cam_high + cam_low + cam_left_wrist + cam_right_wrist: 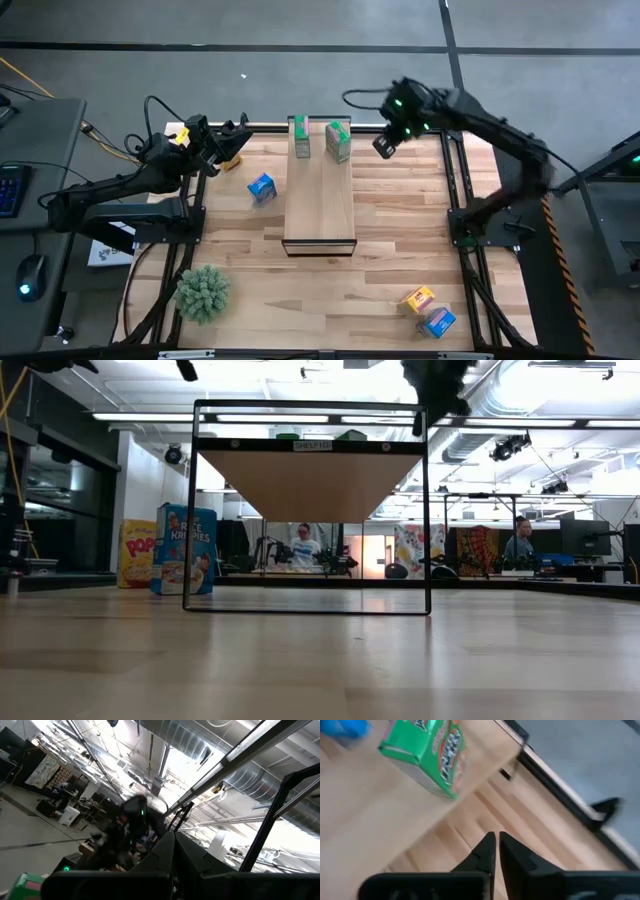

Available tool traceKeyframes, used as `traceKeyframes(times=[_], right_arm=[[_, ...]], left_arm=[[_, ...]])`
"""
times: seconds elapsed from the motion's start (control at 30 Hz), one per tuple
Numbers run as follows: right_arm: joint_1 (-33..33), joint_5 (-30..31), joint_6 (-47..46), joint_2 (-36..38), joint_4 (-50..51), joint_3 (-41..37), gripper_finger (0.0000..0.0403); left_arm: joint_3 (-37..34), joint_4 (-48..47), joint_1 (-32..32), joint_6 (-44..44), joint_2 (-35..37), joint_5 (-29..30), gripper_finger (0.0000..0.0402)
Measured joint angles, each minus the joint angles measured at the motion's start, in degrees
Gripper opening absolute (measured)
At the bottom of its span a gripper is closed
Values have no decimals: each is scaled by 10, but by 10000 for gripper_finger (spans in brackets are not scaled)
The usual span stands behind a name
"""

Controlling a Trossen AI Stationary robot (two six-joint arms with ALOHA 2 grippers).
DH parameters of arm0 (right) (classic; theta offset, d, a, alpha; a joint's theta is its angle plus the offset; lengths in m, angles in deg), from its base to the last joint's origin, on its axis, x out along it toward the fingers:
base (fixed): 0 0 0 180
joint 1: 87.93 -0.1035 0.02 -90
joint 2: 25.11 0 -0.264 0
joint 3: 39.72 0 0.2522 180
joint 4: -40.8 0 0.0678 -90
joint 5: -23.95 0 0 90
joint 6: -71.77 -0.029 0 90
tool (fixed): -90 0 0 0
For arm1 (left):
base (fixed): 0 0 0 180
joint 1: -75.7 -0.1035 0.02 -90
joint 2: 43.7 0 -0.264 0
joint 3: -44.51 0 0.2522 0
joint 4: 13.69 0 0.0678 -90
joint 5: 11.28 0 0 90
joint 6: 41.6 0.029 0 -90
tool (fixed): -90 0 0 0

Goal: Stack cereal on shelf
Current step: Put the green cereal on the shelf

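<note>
Two green cereal boxes (300,136) (338,141) stand at the far end of the shelf (319,195). The right gripper (384,146) hangs just beside the nearer green box, off the shelf's right edge — fingers pressed together, holding nothing. A blue box (261,188) lies on the worktop (400,260) left of the shelf, on the same side as the left gripper (232,140), fingers also together. The yellow box (417,298) and another blue one (437,321) sit at the near right corner — right arm's reach. A plant ball (203,291) stands clear.

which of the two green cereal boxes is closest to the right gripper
The green box on the right side of the shelf, beside the right gripper. The other green box sits farther left.
</note>
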Motion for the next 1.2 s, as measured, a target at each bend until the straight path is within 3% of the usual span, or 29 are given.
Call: traceKeyframes(times=[0.17, 0.37, 0.5, 0.77, 1.2], right_arm=[[-5, -8, -111, 119, -302, -258, 12], [-25, 56, -220, 107, -578, -407, 3], [-29, 94, -260, 72, -609, -425, 1], [-57, 53, -262, 17, -638, -403, 0], [-101, 66, -311, 12, -637, -396, 0]], left_arm=[[0, 0, 0, 28, 0, 8, 5], [0, 0, 0, 34, 0, 17, 5], [0, 0, 0, 33, 0, 18, 5], [0, -1, 0, 35, 0, 38, 5], [0, -8, 0, 36, 0, 38, 5]])
